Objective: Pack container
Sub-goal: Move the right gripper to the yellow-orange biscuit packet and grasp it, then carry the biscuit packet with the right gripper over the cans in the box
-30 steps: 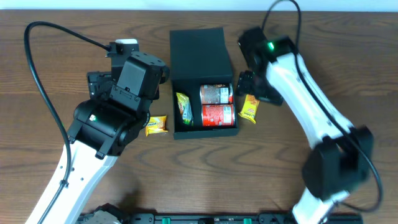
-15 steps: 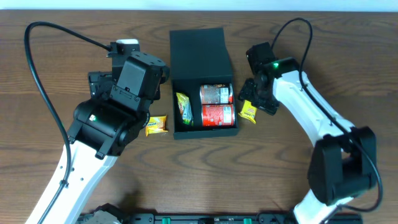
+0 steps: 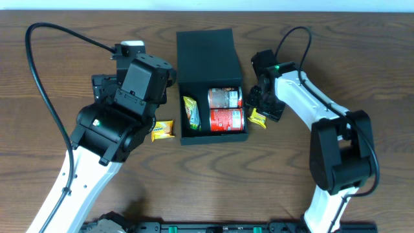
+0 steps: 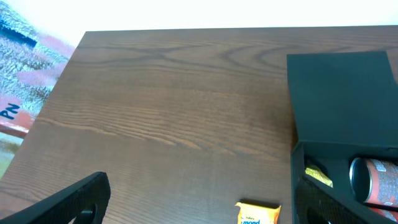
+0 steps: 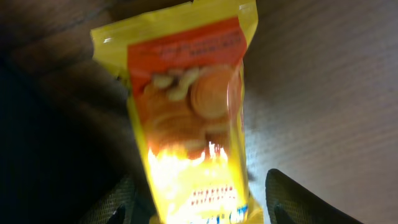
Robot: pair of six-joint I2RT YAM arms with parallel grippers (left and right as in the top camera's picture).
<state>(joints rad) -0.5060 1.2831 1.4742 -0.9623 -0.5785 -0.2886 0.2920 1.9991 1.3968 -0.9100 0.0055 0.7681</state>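
Yellow packet point(image 5: 193, 124) within right claw point(image 3: 260, 110), container point(image 3: 213, 136) wall — near

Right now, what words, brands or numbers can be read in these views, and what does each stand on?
"mond": part of a word on the yellow packet, bottom of the left wrist view; the rest is cut off.
"N": on the red-and-white sheet at that view's left edge; the rest is cut off.
Blurred, unreadable: print on the orange-yellow snack packet.
Too small to read: labels on the red cans.
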